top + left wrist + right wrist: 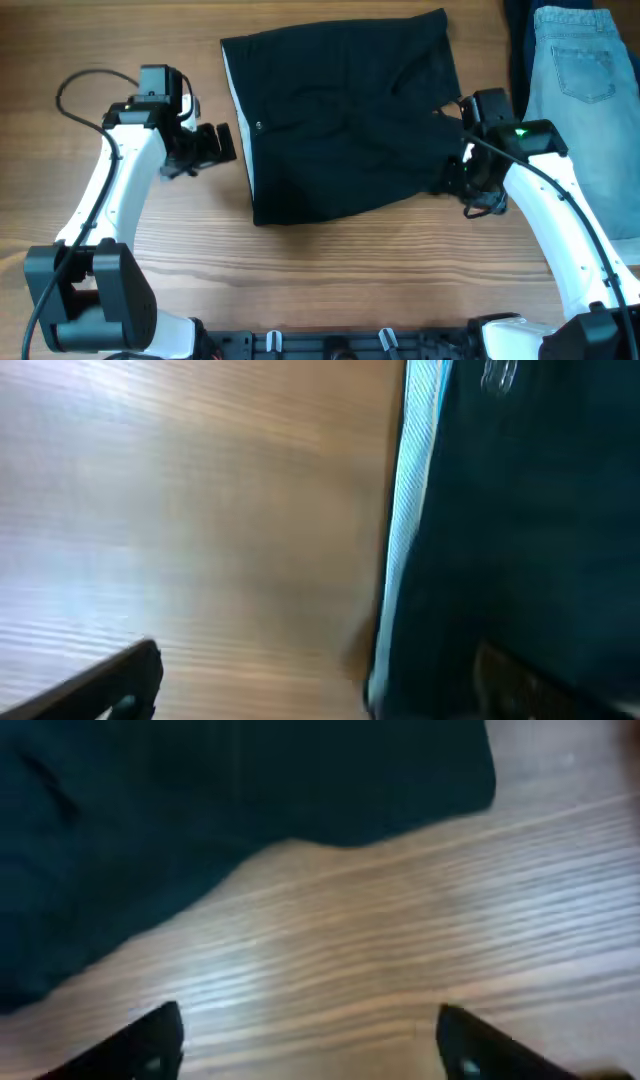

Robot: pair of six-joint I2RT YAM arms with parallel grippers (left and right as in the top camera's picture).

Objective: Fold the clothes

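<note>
The wooden table (pixel 330 270) carries a black garment (pixel 340 120) spread flat at its middle and light blue jeans (pixel 585 110) at the right edge, perhaps lying over another dark cloth (pixel 518 40).

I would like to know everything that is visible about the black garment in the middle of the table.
The black garment looks like soft dark cloth, maybe shorts, lying flat with few wrinkles on the wooden table. A pale stripe runs down its left edge, a small button beside it. The open left tool stands beside that edge, apart. The open right tool is at its lower right corner, only table between its fingers.
</note>
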